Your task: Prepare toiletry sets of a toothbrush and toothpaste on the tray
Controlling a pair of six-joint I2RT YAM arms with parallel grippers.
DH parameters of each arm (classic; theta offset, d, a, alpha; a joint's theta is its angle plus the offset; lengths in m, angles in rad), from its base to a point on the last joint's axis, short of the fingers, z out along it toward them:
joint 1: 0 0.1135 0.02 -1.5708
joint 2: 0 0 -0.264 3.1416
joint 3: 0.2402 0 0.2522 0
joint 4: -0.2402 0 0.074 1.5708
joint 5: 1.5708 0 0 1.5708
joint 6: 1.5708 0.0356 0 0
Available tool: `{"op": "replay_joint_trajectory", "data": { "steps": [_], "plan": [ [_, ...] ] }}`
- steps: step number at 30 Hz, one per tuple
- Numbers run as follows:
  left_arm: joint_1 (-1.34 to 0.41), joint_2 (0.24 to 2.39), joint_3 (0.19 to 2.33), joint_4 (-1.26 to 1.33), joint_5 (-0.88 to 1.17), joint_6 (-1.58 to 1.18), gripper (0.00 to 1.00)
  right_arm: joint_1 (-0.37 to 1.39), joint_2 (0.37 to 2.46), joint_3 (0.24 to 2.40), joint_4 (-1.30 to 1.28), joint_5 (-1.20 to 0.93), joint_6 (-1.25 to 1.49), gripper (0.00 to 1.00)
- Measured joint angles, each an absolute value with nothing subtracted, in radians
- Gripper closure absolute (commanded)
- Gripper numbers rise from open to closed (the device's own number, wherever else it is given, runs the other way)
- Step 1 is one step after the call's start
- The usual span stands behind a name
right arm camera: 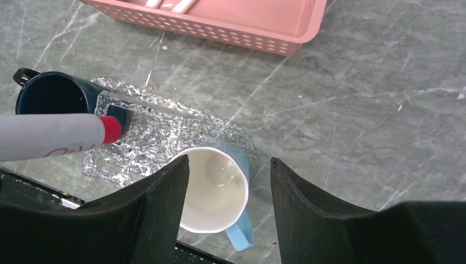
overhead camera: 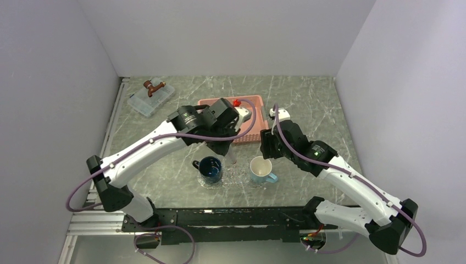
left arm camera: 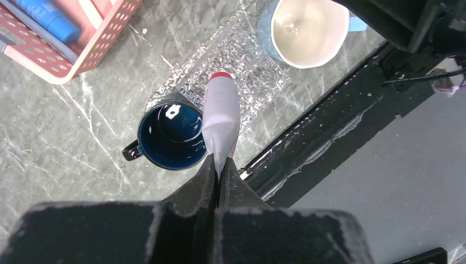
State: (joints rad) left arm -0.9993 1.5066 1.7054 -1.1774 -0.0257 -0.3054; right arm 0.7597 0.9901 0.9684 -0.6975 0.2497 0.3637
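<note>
Red-capped toothpaste [left arm camera: 221, 113] hangs over the tray [left arm camera: 258, 71], pinched in your left jaws; your right jaws stand apart above the pale mug [right arm camera: 211, 190].

The bench [overhead camera: 308, 99] is a grey-green marbled slab with pale veins, closed in by plain walls at the back and both sides; the tray [right arm camera: 154, 143], clear and bumpy, lies near its front edge; a dark blue mug [overhead camera: 210, 168] stands at the tray's left end and a light blue mug [overhead camera: 261, 169] with a cream inside at its right end, both seemingly overlapping its rim; a pink lattice basket [right arm camera: 247, 37] rests behind them, apart from the tray; a clear lidded box [overhead camera: 151, 99] sits at the far left corner.
</note>
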Motion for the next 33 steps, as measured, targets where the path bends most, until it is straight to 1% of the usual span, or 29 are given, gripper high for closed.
{"op": "replay_joint_trajectory", "data": {
  "steps": [11, 33],
  "plan": [
    [-1.001, 1.653, 1.804, -1.216, -0.051, -0.282, 1.0, 0.756, 0.949, 0.918, -0.695, 0.241, 0.374, 0.42],
    [-1.008, 1.7, 1.81, -1.237, -0.051, -0.273, 1.0, 0.747, 0.936, 0.901, -0.679, 0.217, 0.374, 0.42]
  ]
}}
